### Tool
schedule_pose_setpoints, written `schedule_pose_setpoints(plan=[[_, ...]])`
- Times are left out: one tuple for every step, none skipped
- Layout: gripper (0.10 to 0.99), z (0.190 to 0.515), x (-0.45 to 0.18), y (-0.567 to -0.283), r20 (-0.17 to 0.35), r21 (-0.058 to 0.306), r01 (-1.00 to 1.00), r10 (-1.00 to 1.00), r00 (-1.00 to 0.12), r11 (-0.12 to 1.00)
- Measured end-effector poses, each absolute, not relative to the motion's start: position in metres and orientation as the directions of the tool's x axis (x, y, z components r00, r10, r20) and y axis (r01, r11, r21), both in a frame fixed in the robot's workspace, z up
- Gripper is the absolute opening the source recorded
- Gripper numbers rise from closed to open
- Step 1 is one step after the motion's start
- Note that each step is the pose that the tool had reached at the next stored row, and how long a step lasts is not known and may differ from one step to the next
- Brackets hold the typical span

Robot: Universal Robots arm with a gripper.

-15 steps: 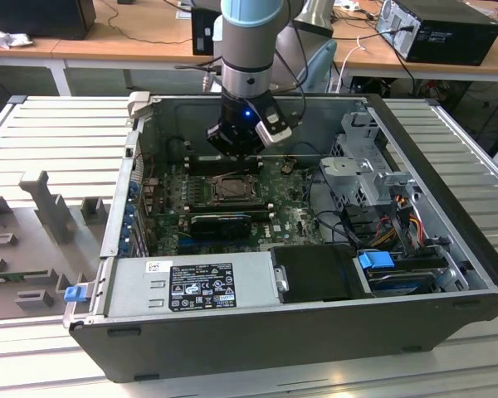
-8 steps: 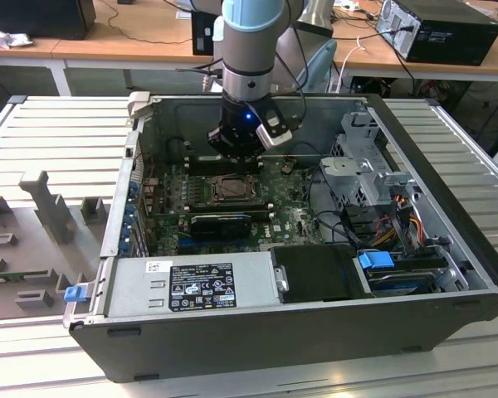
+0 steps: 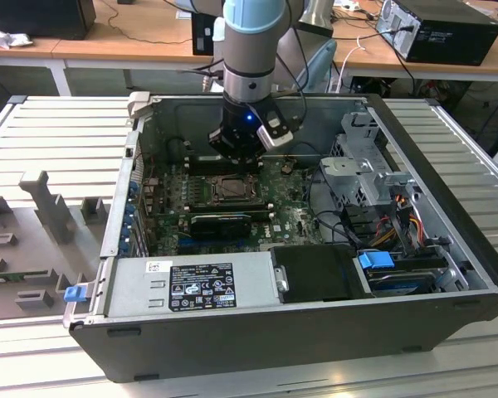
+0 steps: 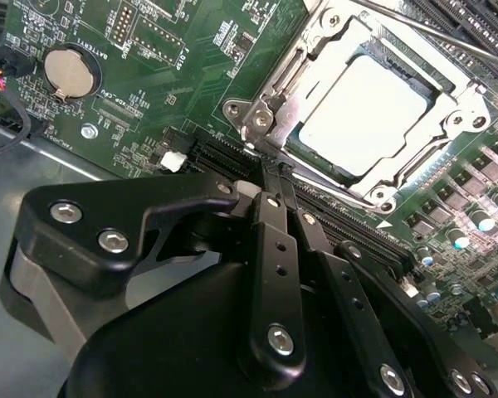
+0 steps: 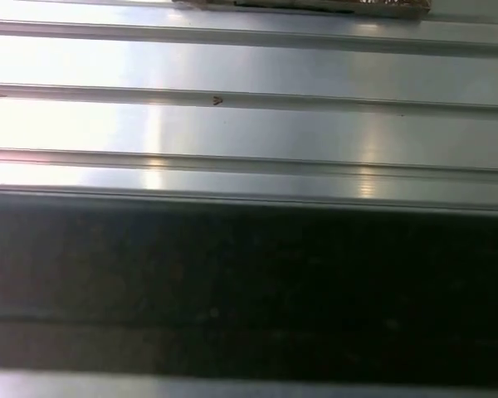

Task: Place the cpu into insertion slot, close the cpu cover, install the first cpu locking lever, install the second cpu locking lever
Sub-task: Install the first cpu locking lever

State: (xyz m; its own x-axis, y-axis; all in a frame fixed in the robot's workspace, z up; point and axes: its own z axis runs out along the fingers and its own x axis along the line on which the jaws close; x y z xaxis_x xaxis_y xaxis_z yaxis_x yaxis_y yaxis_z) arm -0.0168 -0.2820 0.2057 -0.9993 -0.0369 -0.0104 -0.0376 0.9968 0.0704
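1. The exterior view looks down at an angle from beyond the near long side of the open computer case [image 3: 257, 332], far enough back to take in the whole case, the ribbed metal tabletop [image 3: 58, 124] and the wooden desks [image 3: 133, 33] behind.
2. The second wrist view rides just behind the gripper [image 4: 270, 170], looking steeply down and very close along its black fingers [image 4: 274, 249] at the motherboard [image 4: 149, 75].
3. The first wrist view faces a ribbed metal surface [image 5: 249, 124] and a dark band [image 5: 249, 282] from close range.
4. The exterior view and the second wrist view share the insertion slot [image 3: 231, 189] [image 4: 358, 178] and the board around it.
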Motion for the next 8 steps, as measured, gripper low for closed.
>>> schedule_pose_setpoints(plan=[[0.106,0.2054,-0.0168,-0.282,-0.01,0.069,-0.038,-0.037,-0.999,0.997],[0.106,0.2052,-0.0168,-0.282,-0.01,0.067,-0.038,-0.037,-0.999,0.997],[0.106,0.2049,-0.0168,-0.282,-0.01,0.065,-0.038,-0.037,-0.999,0.997],[0.106,0.2048,-0.0169,-0.282,-0.01,0.062,-0.037,-0.037,-0.999,0.997],[0.106,0.2043,-0.0168,-0.282,-0.01,0.056,-0.037,-0.037,-0.999,0.998],[0.106,0.204,-0.0168,-0.282,-0.01,0.052,-0.038,-0.037,-0.999,0.998],[0.106,0.2037,-0.0168,-0.282,-0.01,0.05,-0.038,-0.037,-0.999,0.998],[0.106,0.2032,-0.0168,-0.282,-0.01,0.048,-0.038,-0.037,-0.999,0.998]])
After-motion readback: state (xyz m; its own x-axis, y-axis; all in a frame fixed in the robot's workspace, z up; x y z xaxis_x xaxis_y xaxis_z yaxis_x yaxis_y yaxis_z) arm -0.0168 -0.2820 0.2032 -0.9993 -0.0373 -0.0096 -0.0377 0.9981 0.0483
